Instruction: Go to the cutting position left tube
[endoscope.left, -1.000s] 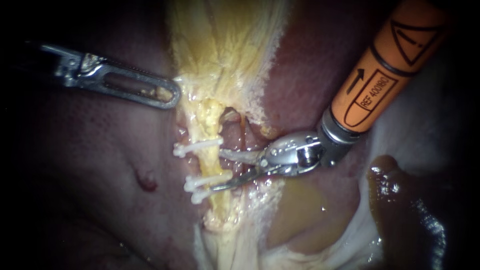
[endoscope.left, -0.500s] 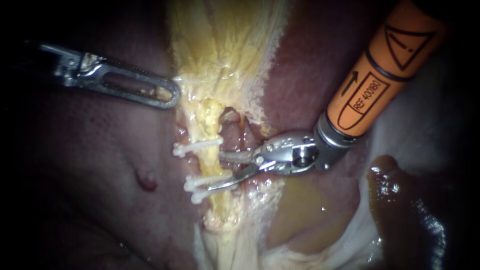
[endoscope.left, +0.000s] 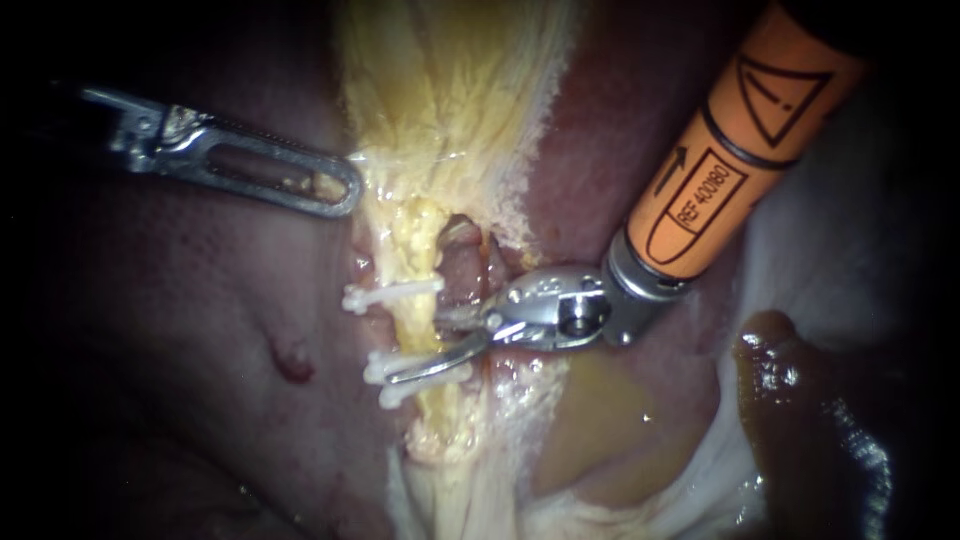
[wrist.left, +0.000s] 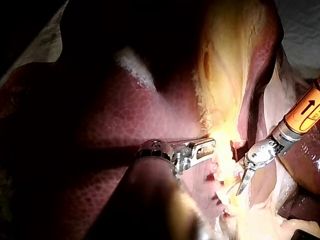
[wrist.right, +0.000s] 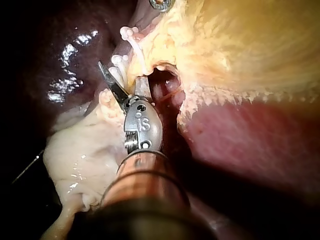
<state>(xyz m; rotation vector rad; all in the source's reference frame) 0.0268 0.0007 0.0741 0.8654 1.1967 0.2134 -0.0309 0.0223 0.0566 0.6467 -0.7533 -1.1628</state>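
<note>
As right instrument (endoscope.left: 432, 342) straddles left tube (endoscope.left: 412, 250), hand spread, left instrument (endoscope.left: 335, 190) pinching tissue (endoscope.left: 372, 168) edge

- Left instrument (endoscope.left: 345, 190): upper left, tip against the edge of the central tissue strip.
- Right instrument (endoscope.left: 415, 347): enters from upper right; jaws spread across left tube (endoscope.left: 408, 325), between upper clip (endoscope.left: 390, 295) and lower clips (endoscope.left: 392, 395).
- Liver (endoscope.left: 200, 330): on both sides of the strip.

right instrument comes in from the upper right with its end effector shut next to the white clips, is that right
Not quite. The end effector of the right instrument is open, not shut: the endoscope view shows a clear gap between its two blades. The rest holds: the shaft comes in from the upper right, and the blades lie next to the white clips.
</note>
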